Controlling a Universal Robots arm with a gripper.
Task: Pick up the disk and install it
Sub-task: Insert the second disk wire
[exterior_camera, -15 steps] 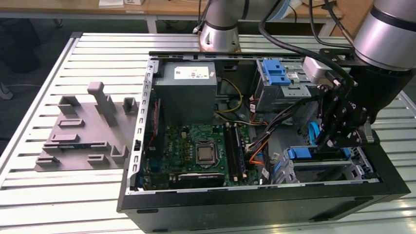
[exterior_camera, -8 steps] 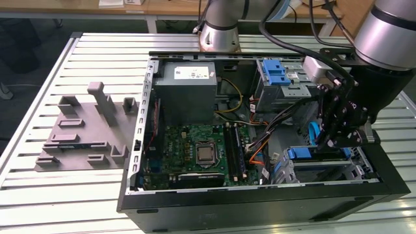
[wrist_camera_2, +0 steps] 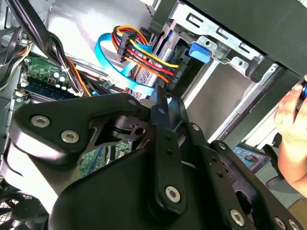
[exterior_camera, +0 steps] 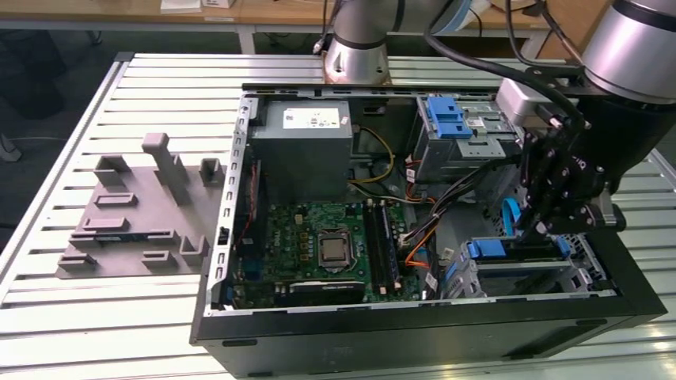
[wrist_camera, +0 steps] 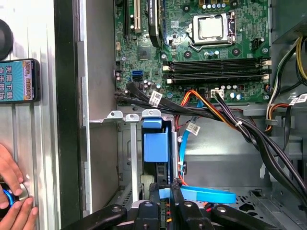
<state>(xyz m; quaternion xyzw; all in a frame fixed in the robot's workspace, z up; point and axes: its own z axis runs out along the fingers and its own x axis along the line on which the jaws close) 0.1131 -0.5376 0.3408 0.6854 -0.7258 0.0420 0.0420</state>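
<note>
Open computer case [exterior_camera: 423, 317], hand [exterior_camera: 549, 226] at disk [wrist_camera: 156, 146] in bay

Disk [wrist_camera: 156, 148], blue-framed, standing on edge, seated in the drive cage [wrist_camera: 125, 158] slot

arm: reaching down | gripper [exterior_camera: 546, 229]: jaws close together | hand [wrist_camera: 12, 201]: fingers curled

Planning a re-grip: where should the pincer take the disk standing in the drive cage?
Probably its exposed blue-framed edge, coming straight down through the case's open side: the disk stands on edge, and the drive cage walls cover its flat faces.
</note>
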